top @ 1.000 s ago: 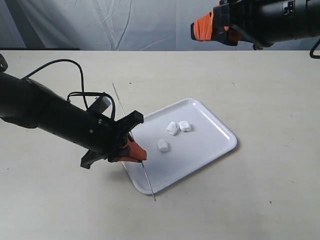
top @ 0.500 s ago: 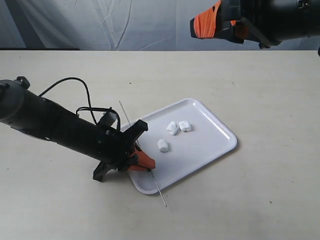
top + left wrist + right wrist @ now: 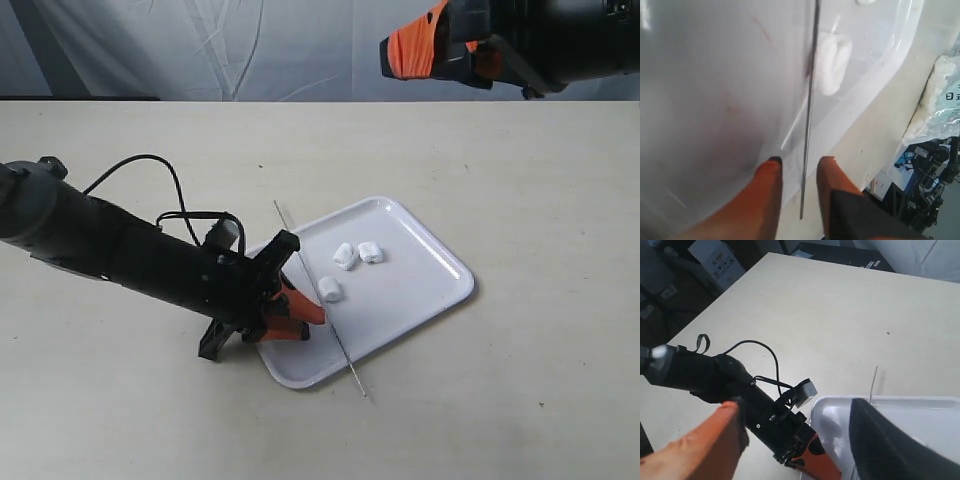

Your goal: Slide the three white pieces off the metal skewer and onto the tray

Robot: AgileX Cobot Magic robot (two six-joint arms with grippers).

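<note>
The white tray (image 3: 420, 290) lies mid-table with the three white pieces loose on it: two side by side (image 3: 345, 256) (image 3: 370, 252) and one nearer the left arm (image 3: 328, 290). The thin metal skewer (image 3: 320, 300) is bare and crosses the tray's left end. My left gripper (image 3: 303, 316) is low over that end. In the left wrist view the skewer (image 3: 809, 115) runs between the orange fingers (image 3: 767, 192) with a gap on each side, beside a white piece (image 3: 832, 62). My right gripper (image 3: 415, 50) hangs high at the far right, open and empty (image 3: 796, 407).
A black cable (image 3: 170, 190) loops over the left arm. The right wrist view looks down on the left arm (image 3: 715, 377), the tray corner (image 3: 840, 415) and the skewer tip (image 3: 873, 382). Boxes (image 3: 715, 260) stand on the floor beyond the table edge.
The left gripper has moved right onto the tray's left end, and the skewer has shifted right with it, closer to the nearest white piece. The right gripper has barely moved.
</note>
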